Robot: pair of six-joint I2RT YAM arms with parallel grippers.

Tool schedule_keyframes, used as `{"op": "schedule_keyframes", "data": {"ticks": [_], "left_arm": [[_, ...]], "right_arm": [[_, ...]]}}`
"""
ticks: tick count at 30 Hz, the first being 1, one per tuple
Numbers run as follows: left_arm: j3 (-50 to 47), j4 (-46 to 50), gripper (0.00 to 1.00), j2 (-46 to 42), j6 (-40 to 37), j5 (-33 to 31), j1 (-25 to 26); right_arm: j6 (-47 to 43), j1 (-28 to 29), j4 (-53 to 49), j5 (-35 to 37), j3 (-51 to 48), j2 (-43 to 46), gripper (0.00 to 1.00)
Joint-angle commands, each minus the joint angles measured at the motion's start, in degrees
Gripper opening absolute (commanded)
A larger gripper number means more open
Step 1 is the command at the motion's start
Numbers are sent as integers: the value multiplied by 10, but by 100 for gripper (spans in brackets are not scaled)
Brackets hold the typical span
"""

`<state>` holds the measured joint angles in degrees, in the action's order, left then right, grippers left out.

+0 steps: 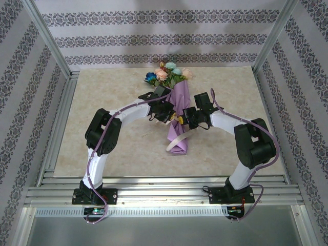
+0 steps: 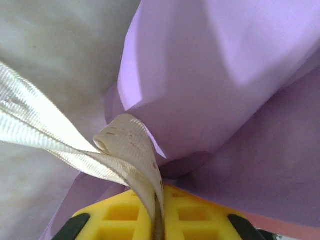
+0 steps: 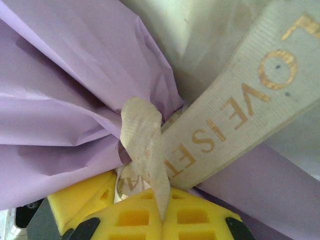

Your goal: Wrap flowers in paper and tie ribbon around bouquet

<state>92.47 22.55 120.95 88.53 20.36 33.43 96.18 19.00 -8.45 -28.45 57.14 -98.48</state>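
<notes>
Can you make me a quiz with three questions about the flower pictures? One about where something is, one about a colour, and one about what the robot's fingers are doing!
1. Where do the bouquet's flowers lie?
A) at its far end
B) nearest the arm bases
C) off the table

2. What colour is the paper?
A) green
B) lilac
C) red

3. What are the left gripper's fingers doing?
A) spread wide, holding nothing
B) squeezing a flower
C) shut on the ribbon

Answers:
1 A, the top view shows the blooms at the cone's far end.
2 B, both wrist views show lilac folds.
3 C, the ribbon runs pinched between the yellow fingers.
</notes>
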Motion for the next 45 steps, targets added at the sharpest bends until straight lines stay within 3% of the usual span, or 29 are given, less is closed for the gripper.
{"op": "schedule_keyframes", "data": {"ticks": [1, 4, 33, 36, 40, 45], "left_arm": [[-13, -22, 4, -10, 3, -25, 3], [-29, -47, 0, -15, 7, -20, 3], [-213, -379, 0, -76, 73, -47, 3], [-226, -409, 0, -75, 77, -47, 5], [-242, -434, 0, -77, 80, -48, 7], [-253, -449, 0, -79, 83, -49, 8]], "right_arm": [[13, 0, 14, -13, -10, 14, 0], [23, -3, 29, -19, -12, 13, 0], [35, -14, 57, -38, -54, 27, 0], [32, -18, 67, -39, -49, 14, 4], [24, -21, 58, -36, -37, 9, 17], [2, -22, -4, 5, -24, 64, 25]]}}
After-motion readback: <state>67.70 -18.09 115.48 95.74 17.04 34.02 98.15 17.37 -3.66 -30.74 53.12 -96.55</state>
